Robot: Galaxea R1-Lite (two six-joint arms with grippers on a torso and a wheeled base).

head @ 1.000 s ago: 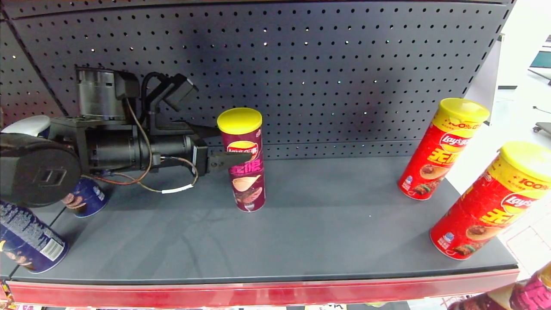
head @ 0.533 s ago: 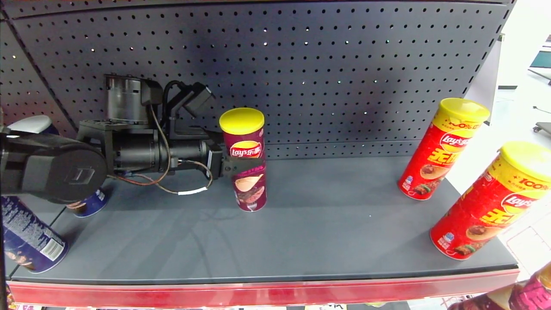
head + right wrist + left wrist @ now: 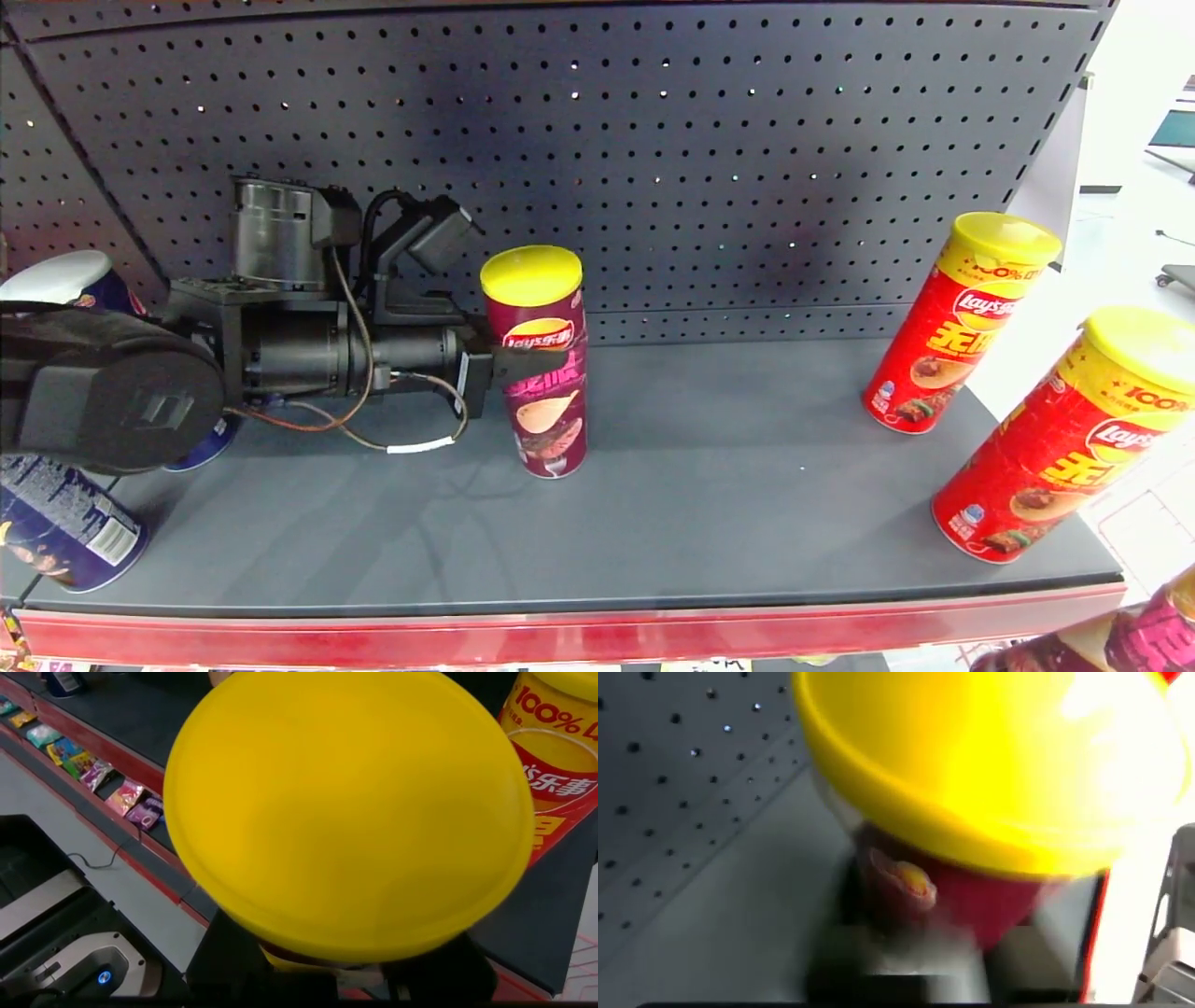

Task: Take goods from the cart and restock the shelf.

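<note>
Gripping the purple can (image 3: 546, 411) around its middle, the left gripper (image 3: 534, 358) comes in from the left, its fingers closed on either side just under the logo. That can stands upright, mid-left on the grey shelf (image 3: 747, 485), in front of the pegboard back (image 3: 653, 140). Whether its base rests on the deck or sits just off it, I cannot tell. Over on the right, two red cans (image 3: 966, 327) (image 3: 1055, 448) stand well apart from it, one far and one near the red front lip. On the left, a blue can (image 3: 61, 527) sits near the front edge, and another blue one with a white lid (image 3: 70, 275) sits behind the arm. In the near right corner, a second can (image 3: 1120, 639) pokes in below the shelf.

On to the left wrist view: the held can's yellow lid (image 3: 971, 765) looms close and blurred, with the dark reddish body below it.

Now the right wrist view: the right gripper (image 3: 341, 969) holds the second can, whose yellow top hides the fingers. It hangs just outside the shelf's red edge, with a red can close by on the deck.
</note>
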